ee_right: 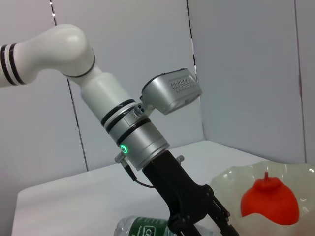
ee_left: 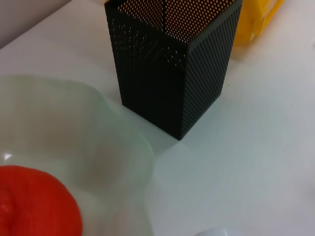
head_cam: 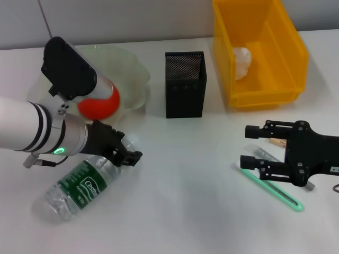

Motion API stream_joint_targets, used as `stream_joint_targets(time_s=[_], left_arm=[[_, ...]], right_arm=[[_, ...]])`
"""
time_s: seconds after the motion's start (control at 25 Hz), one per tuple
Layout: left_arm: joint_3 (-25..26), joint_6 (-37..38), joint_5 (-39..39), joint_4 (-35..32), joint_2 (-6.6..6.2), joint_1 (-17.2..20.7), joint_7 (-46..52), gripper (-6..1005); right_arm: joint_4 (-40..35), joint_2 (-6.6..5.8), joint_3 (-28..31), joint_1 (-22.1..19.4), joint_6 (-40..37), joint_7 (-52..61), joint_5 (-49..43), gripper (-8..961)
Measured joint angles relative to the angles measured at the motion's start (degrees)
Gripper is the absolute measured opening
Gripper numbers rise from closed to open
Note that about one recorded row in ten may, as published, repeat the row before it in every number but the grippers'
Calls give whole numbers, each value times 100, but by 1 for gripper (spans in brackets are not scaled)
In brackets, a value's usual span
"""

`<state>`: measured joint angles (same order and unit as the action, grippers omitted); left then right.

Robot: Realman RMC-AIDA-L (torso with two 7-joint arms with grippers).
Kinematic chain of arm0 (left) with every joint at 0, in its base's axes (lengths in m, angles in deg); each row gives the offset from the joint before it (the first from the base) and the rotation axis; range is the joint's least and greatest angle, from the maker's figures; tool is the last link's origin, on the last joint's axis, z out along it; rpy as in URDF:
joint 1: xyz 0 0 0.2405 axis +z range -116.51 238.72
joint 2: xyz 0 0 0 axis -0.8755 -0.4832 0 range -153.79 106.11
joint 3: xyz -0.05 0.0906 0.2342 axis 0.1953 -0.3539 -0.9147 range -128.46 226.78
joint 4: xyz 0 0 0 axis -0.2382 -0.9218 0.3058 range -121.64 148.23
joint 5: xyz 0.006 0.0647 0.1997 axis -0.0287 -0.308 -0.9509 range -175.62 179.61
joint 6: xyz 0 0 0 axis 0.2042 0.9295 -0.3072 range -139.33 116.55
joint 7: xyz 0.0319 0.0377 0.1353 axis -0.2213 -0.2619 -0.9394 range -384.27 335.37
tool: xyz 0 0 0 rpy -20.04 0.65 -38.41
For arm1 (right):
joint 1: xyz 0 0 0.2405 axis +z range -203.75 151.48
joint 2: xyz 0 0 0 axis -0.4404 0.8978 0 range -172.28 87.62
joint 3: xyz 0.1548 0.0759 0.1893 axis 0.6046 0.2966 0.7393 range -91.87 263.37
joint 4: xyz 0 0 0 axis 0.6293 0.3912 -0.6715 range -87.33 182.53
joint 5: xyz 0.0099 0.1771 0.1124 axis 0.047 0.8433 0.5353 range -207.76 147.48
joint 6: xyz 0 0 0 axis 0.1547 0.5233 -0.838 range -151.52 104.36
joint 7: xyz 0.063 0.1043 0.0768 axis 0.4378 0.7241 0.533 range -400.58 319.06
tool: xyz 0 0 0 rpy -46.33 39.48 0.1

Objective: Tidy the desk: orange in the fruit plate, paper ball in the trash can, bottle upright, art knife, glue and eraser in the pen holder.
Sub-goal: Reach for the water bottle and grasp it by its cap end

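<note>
White desk [head_cam: 185,180], bottle [head_cam: 85,182] lying flat — cap toward left hand [head_cam: 127,156]

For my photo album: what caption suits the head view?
Left gripper reaches the lying bottle; orange in fruit plate, paper ball in trash can.

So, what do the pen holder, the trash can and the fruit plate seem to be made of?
The pen holder looks like black metal mesh: fine holes let light through its walls. The trash can seems glossy yellow moulded plastic, with smooth, shiny walls. The fruit plate is translucent pale green with a wavy rim; plastic or glass, I cannot tell which.
</note>
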<state>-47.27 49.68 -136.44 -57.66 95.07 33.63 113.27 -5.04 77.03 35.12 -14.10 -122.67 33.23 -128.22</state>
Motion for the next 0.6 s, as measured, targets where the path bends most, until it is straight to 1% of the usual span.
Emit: stream_joint_targets(time_s=[0.12,0.32,0.56,0.6], left_arm=[[-37,1,0,22,0,-13,0,742],[-26,0,1,24,0,-23,0,619],[-42,-31,1,35,0,-31,0,618],[-43,-33,1,36,0,-33,0,603]], right_arm=[[0,0,0,5,-21,6,0,653],[0,0,0,12,-23,9,0,650],[0,0,0,18,-23,10,0,649],[0,0,0,18,-25,10,0,649]])
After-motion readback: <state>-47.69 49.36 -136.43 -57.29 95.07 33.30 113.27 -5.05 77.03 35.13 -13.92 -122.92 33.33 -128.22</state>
